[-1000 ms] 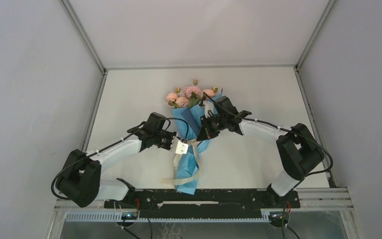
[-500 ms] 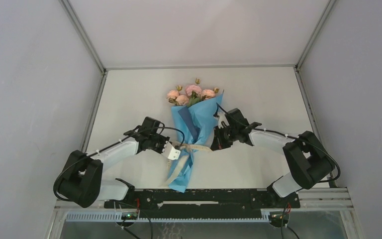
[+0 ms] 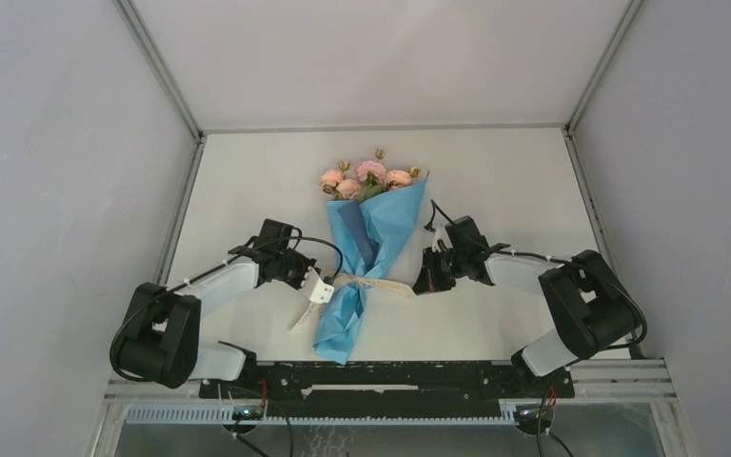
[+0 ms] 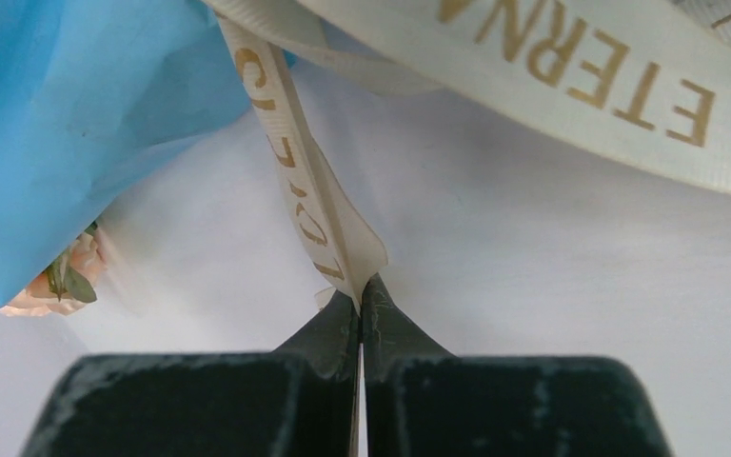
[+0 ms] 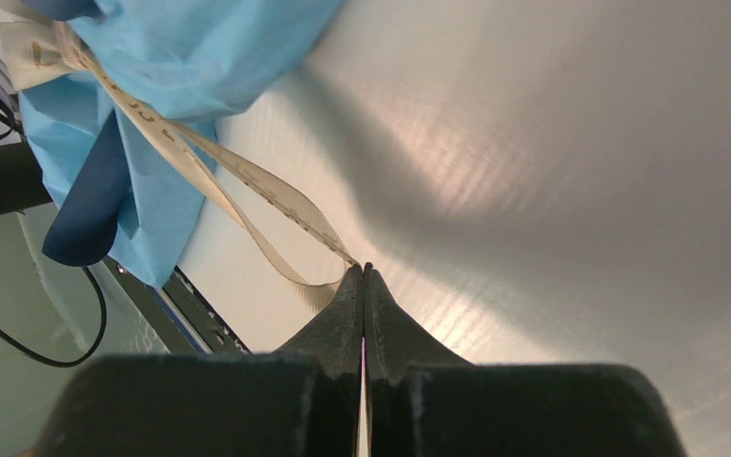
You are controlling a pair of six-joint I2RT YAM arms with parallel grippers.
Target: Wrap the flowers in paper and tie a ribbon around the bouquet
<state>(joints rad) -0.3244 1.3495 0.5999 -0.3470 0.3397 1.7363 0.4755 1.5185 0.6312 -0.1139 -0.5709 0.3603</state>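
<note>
Bouquet (image 3: 369,249) lies wrapped in paper (image 3: 385,224); left gripper (image 3: 322,290) and right gripper (image 3: 422,286) each pinch a ribbon (image 3: 381,283) loop tight, knot apparently unfinished.

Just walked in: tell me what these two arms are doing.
The flowers lie wrapped in blue paper as a bouquet on the table. A cream ribbon crosses its narrow waist. The left gripper and right gripper are each shut on the ribbon, one either side of the bouquet. No finished bow shows.
</note>
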